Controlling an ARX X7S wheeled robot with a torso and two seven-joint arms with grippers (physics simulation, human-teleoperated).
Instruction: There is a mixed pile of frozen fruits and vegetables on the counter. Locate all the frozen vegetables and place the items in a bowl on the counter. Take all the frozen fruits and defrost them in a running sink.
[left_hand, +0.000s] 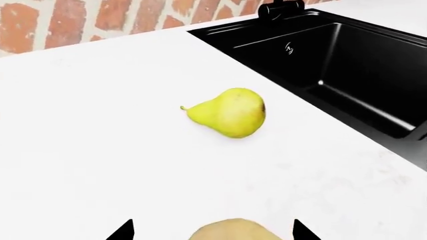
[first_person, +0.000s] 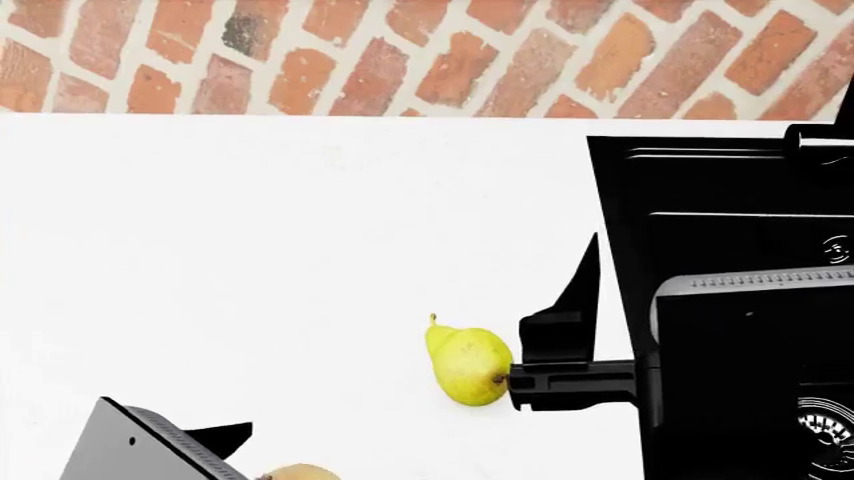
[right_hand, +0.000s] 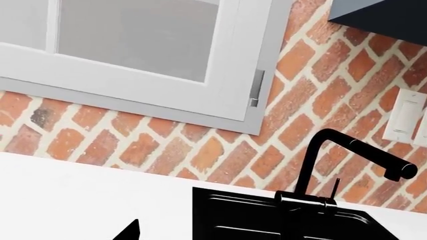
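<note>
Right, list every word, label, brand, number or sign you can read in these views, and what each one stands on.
No readable text in any view.
A small pale mark on the inner wall of the sink, below the faucet: too small and blurred to read.
The wall switch plate, the pear, the counter and the brick wall: no text.

Yellow pear (first_person: 470, 365) beside black sink (first_person: 721, 250)
</note>
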